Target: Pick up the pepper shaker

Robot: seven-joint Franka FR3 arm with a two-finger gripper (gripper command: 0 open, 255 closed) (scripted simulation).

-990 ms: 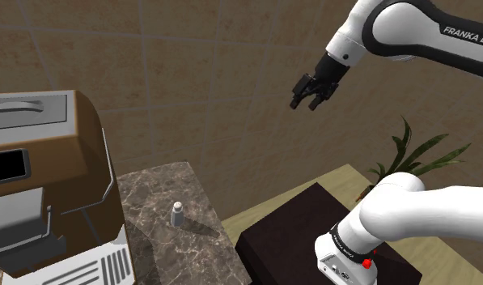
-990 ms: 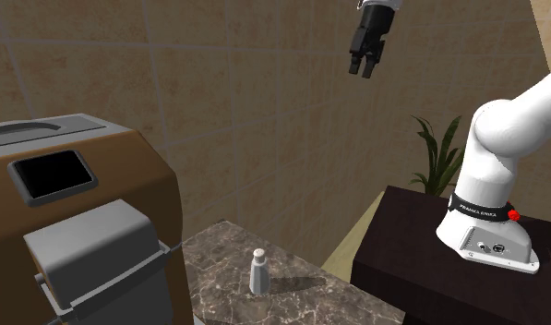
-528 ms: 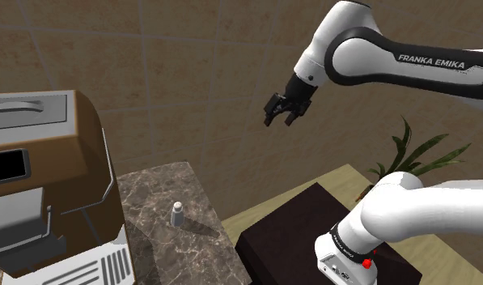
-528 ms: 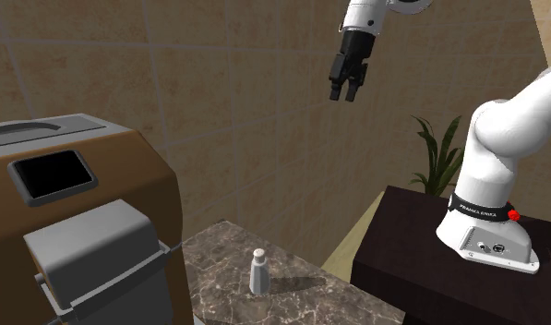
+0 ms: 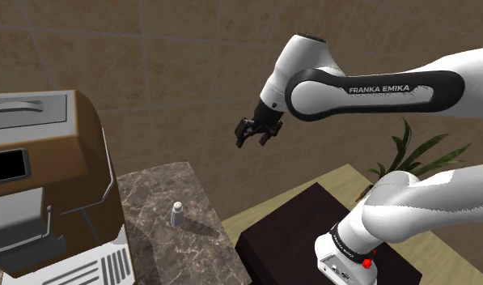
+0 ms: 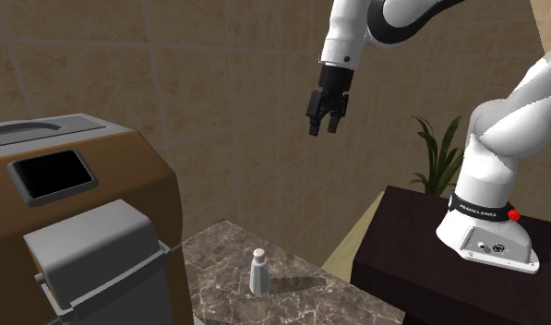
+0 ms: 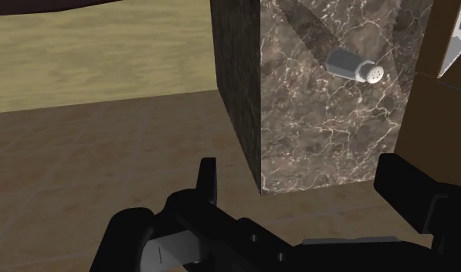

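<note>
The pepper shaker [image 5: 176, 214] is a small grey bottle with a pale perforated cap, standing upright on a dark marble counter [image 5: 167, 235]. It also shows in the second exterior view [image 6: 258, 270] and in the wrist view [image 7: 355, 64]. My black gripper [image 5: 249, 137] hangs open in the air, well above the shaker and off toward the shoulder view's right. In the second exterior view the gripper [image 6: 320, 123] points down, high above the counter. The wrist view shows the fingers [image 7: 208, 178] standing wide apart with nothing between them, far from the shaker.
A large brown and grey appliance [image 5: 45, 178] stands on the counter close to the shaker, on the shoulder view's left. A tiled wall rises behind. My dark stand [image 5: 296, 235] sits on the wooden floor, with a green plant [image 5: 413, 154] beyond it.
The arm has swung toward the shoulder view's left and lower, bringing the gripper nearer the counter. The fingers stayed open. The shaker has not moved.
</note>
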